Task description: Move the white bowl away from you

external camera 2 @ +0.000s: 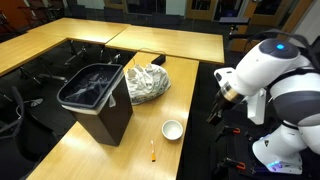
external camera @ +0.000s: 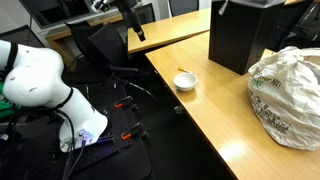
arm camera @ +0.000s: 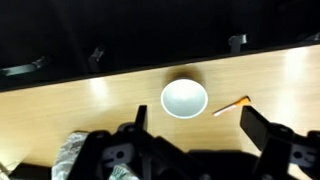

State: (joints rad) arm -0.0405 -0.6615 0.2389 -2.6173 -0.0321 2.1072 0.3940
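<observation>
The Robotiq gripper (arm camera: 192,122) stands wide open and holds nothing; its two dark fingers (arm camera: 262,130) rise from the lower edge of the wrist view, well apart from each other. The white bowl (arm camera: 184,98) sits ahead of the gripper, roughly between the lines of the two fingers and clear of both, on the light wooden table (arm camera: 60,105). It stands upright with its mouth facing up, and since it is round it shows no long axis and no particular heading. Just beside the bowl, on the side of the farther-out finger, lies a thin orange pen-like stick (arm camera: 232,106), slanted with one end toward the bowl but not touching it. By the other finger a corner of a crumpled plastic bag (arm camera: 72,150) shows. In an exterior view the bowl (external camera 2: 173,129) rests near the table edge closest to the white arm (external camera 2: 262,68), with a black bin (external camera 2: 97,100) beyond it.
</observation>
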